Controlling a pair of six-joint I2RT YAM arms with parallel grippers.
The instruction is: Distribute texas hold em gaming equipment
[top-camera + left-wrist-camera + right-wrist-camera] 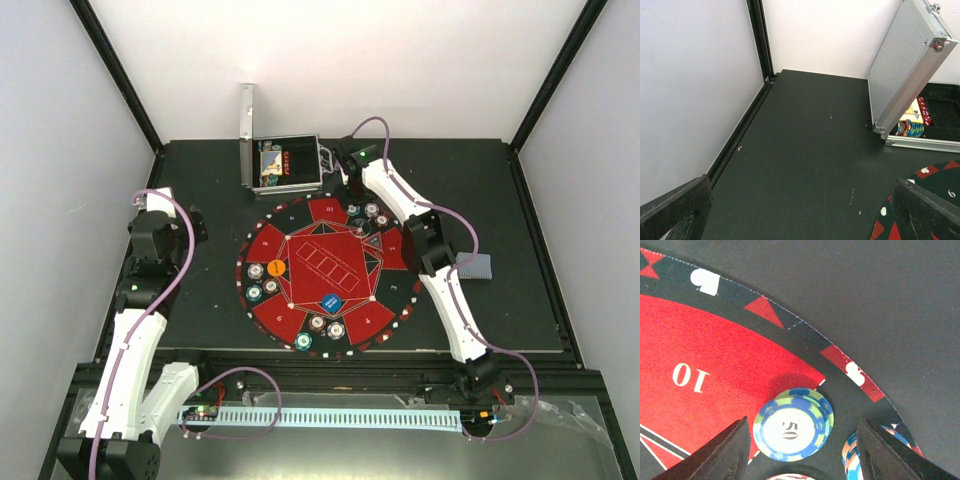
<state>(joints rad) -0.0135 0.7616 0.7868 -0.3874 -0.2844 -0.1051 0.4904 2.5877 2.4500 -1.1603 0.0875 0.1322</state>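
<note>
White walls (350,60) box in a black table (480,200), with a round red-and-black mat (300,255) at its middle and an open silver case (285,165) at the far edge. The right pincer (803,422) hangs over the mat's far rim, near that case. Its fingers (732,452) are spread to either side of a small chip stack (792,430) marked 50. A gap shows on one side of the stack, so it rests on the mat by its own weight, not pinched. It lies directly between the fingers, on the corner of the red sector marked 10. I judge that to be one player's place, like those of the other stacks (264,270) ringing the mat. A pink-and-blue-edged stack (852,462) stands just beside one finger, close enough to be knocked when the pincer lifts. The left pincer (802,187) is spread wide over bare table off the mat's edge, empty, probably parked clear of the working arm. A grey-blue deck of cards (475,266) lies well apart from both pincers.
</note>
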